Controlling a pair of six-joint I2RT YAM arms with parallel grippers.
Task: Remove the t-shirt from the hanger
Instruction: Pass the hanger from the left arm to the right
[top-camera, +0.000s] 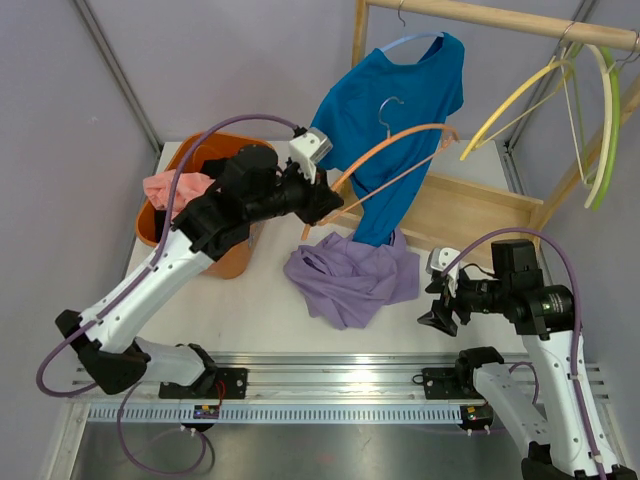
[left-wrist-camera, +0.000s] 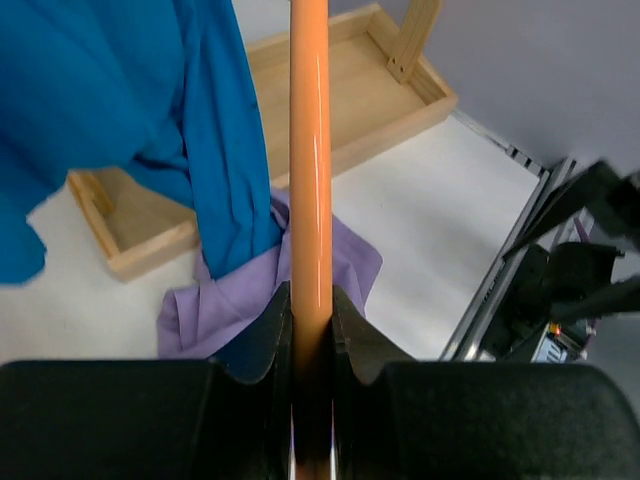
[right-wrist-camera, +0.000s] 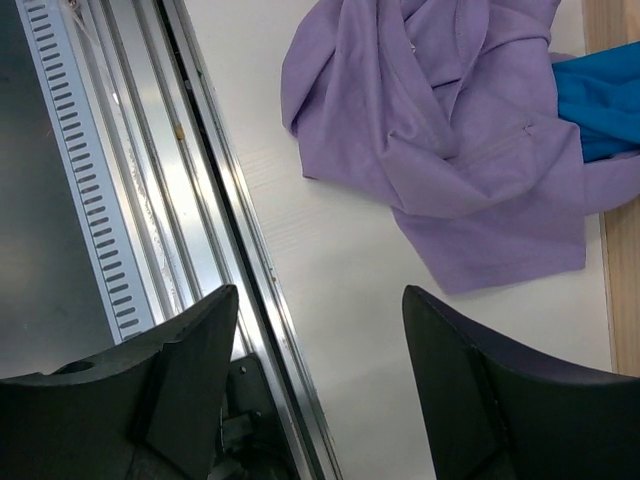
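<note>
No readable text, labels or numbers anywhere.

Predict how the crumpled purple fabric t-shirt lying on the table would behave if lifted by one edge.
The crumpled purple fabric t-shirt would probably hang floppy and drape, since it already lies in soft folds. It looks like thin cloth, so likely light for its spread. Pushed across the white table, it would probably bunch up rather than slide whole.

The top view looks down on the table from behind; both close wrist views share the purple shirt.
</note>
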